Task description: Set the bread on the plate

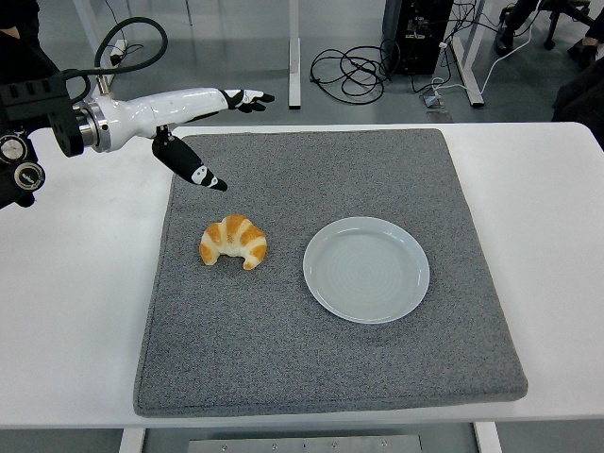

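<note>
Left hand [193, 118] hangs open, fingers spread, holding nothing, above and behind the croissant [234, 242]. Croissant lies on the grey mat [283, 377], just left of the empty plate [366, 269], apart from it.

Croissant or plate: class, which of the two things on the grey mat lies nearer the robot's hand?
The croissant, left of the plate, lies just below the left hand; the plate sits farther right.
</note>
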Controlling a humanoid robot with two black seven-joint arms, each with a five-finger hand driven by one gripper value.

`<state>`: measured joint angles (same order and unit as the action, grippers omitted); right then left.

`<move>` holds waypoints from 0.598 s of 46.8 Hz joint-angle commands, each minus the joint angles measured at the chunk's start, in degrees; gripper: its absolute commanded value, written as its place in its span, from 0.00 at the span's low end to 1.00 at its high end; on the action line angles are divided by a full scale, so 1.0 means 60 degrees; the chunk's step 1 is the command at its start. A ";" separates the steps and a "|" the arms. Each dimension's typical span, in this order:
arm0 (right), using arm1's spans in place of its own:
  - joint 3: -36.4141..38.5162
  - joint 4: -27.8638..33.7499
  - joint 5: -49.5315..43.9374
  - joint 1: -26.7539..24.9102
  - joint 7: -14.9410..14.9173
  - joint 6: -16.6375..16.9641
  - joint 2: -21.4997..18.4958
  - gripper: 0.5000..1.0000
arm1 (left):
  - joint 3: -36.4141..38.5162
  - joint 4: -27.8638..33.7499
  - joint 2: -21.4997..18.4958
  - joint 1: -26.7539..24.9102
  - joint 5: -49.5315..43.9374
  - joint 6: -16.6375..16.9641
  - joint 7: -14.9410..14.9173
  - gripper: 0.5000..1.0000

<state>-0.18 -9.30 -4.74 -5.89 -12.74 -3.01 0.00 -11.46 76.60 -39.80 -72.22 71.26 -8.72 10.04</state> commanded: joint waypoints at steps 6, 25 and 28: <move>0.0000 -0.0003 -0.0001 -0.0001 0.0000 -0.0012 0.0000 1.00 | 0.0503 0.0022 0.0042 0.0171 0.1291 0.0295 0.0025 0.95; 0.0000 -0.0003 -0.0001 -0.0001 0.0000 0.0003 0.0000 1.00 | 0.1250 0.0007 0.0232 0.0522 0.1409 0.1351 0.0025 0.95; 0.0000 -0.0003 -0.0001 -0.0001 0.0000 0.0003 0.0000 1.00 | 0.1236 0.0007 0.0262 0.0697 0.1438 0.1351 0.0055 0.95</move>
<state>-0.17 -9.30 -4.74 -5.89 -12.74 -3.01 0.00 -4.01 76.61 -38.41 -68.85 79.75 -0.59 10.15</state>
